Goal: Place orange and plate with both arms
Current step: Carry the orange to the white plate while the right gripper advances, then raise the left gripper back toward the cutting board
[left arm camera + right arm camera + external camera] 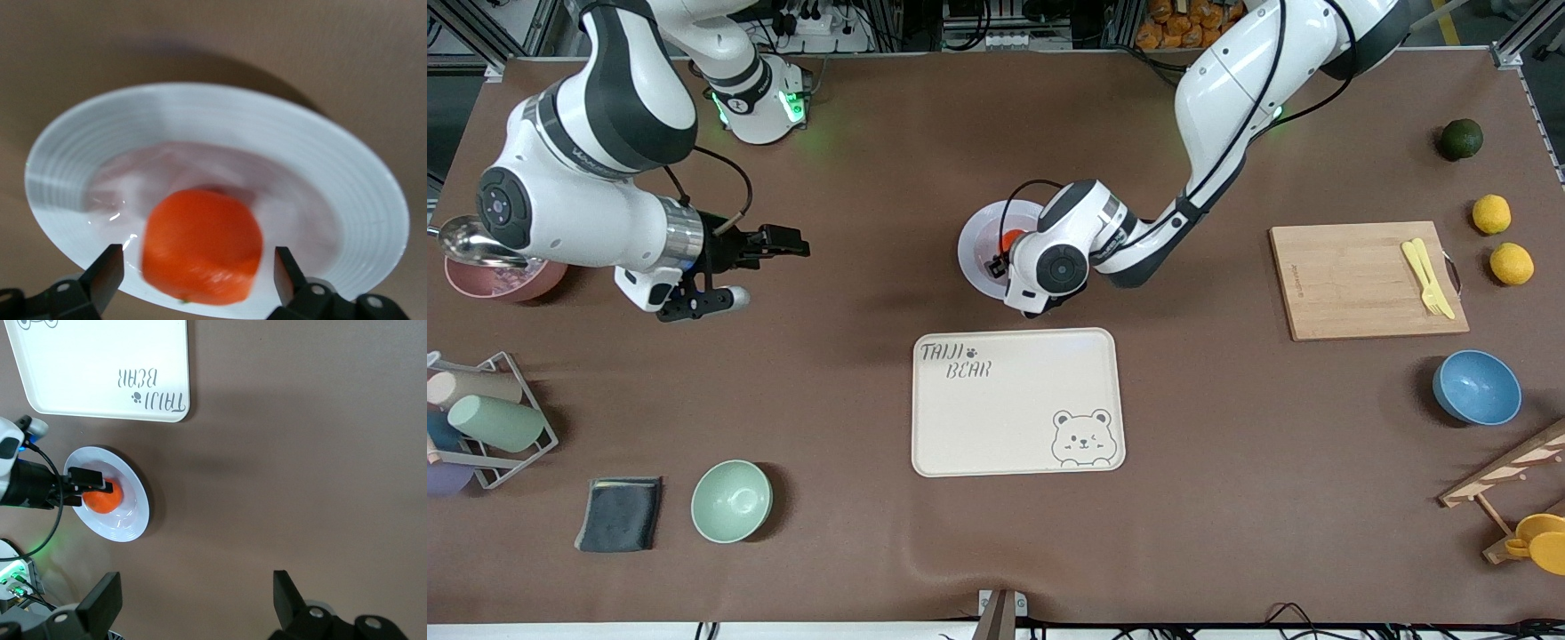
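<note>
Brown matte covering spreads over the whole table (871, 551), smooth but for a slight ripple near its front edge. Toward the middle sits the plate (976, 244), round, glossy and pale, its wide rim faintly ringed around a sunken centre. The orange (201, 245), smooth-skinned, rounded and bright red-orange, rests in that centre. The left gripper (200, 270) is low over the plate, its black fingers (107, 272) spread to either side of the fruit with a gap on each side, so it is released rather than clamped. Nearer the front camera than the plate lies a cream rectangular tray (1018, 402) with rounded corners and a printed bear. The right gripper (783, 242) waits above bare table toward the right arm's end, its fingers (103, 603) wide apart and holding nothing. A pale wooden cutting board (1360, 284) lies toward the left arm's end, carrying yellow plastic cutlery (1428, 277).
</note>
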Tool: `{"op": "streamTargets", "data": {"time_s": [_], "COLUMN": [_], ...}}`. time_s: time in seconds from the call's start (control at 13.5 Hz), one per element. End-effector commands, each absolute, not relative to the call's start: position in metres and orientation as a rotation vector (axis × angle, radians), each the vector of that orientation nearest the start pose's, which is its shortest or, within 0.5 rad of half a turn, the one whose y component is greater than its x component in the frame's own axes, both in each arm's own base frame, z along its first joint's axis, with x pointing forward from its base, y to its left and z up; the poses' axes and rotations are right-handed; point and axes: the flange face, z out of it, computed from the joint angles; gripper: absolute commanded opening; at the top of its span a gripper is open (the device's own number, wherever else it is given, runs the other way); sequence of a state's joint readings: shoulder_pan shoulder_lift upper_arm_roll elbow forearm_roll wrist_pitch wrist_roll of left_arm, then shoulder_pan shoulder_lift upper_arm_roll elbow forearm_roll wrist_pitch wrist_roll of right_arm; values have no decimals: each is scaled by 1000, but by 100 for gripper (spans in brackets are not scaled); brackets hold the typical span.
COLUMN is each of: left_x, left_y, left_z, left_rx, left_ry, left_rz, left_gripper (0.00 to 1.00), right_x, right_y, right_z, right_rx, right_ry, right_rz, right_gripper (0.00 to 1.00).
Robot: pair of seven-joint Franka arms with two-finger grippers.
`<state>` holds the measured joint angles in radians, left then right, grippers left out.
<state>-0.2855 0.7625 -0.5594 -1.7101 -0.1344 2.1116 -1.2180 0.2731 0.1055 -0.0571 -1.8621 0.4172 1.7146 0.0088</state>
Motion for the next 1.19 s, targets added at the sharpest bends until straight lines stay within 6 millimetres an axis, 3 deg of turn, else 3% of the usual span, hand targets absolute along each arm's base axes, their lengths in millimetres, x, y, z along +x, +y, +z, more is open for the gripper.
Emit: {"op": "streamTargets", "data": {"time_s": [0.0,0.22,0.52,0.67,0.82,0.96,1.11], "left_x": [469,520,558,561,559,564,565], "left_y": [-455,-398,-328,-304,-278,-249,-214], "left_z": [258,368,486,525,554,567,593], "left_rx": [-2979,-3039,-3035,-3047,-3058,-3073,-3086], "left_ry": [-791,-876,-852,-739,-633,-525,-361], "left_rz": [719,464,219,58,7,-2,-71], "left_gripper": [100,100,100,100,100,100,100], "right_x": [539,540,540,541,541,541,541], "right_y": [158,159,161,161,161,162,162], "right_z": [447,445,443,443,443,443,443], "right_rx": [-2725,-2726,-2727,-2727,-2728,-2728,-2728], "right_ry": [-105,-104,-107,-105,-104,-106,-106], "right_rz": [401,403,404,400,396,396,394], "right_gripper": [100,100,100,100,100,100,100]}}
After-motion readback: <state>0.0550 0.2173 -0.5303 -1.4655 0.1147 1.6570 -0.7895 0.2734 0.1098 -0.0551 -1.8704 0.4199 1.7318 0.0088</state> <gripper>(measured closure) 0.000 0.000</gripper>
